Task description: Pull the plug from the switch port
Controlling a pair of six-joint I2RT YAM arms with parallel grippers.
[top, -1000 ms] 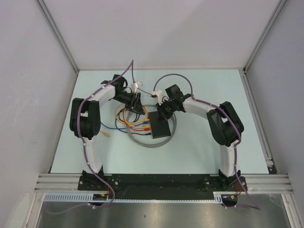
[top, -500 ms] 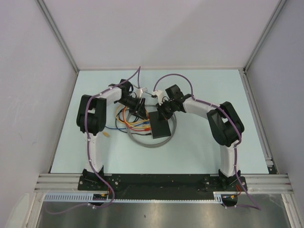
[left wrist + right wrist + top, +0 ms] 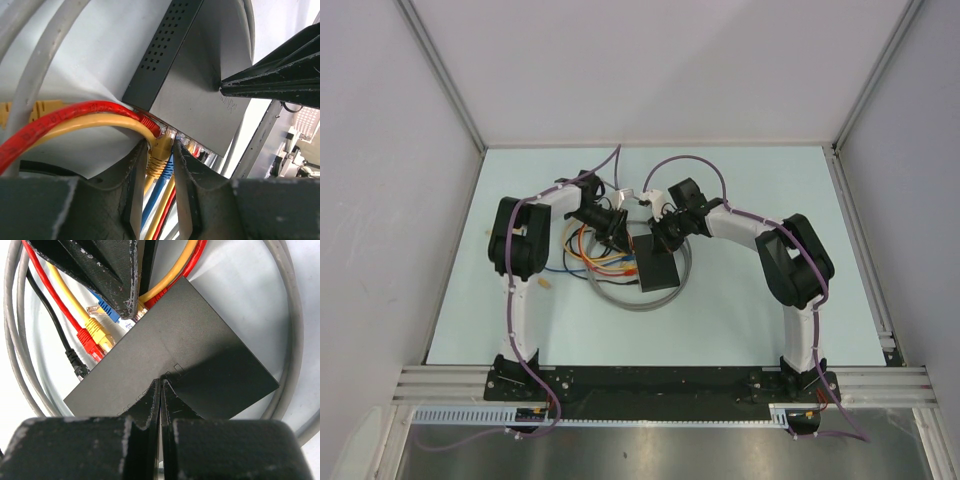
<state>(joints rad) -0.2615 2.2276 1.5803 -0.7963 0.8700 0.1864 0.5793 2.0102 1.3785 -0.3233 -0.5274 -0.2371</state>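
The black switch (image 3: 658, 267) lies flat inside a loop of grey cable. Several coloured cables plug into its left edge. In the left wrist view my left gripper (image 3: 161, 146) is closed around a yellow plug (image 3: 160, 154) that sits in a port of the switch (image 3: 200, 95), beside a red plug (image 3: 150, 122) and a blue boot (image 3: 169, 170). From above, the left gripper (image 3: 620, 233) is at the switch's far left corner. My right gripper (image 3: 161, 383) is shut and empty, its tips pressing on the switch's top (image 3: 200, 365). It shows from above (image 3: 661, 240).
A grey cable loop (image 3: 632, 302) rings the switch. Orange, yellow, red, blue and black cables (image 3: 582, 255) fan out to its left. A small tan piece (image 3: 546, 283) lies near the left arm. Walls stand at the left, the right and the back.
My left arm has swung its elbow in to the right and the left gripper has moved in closer to the switch's ports. The right arm and the switch have not moved.
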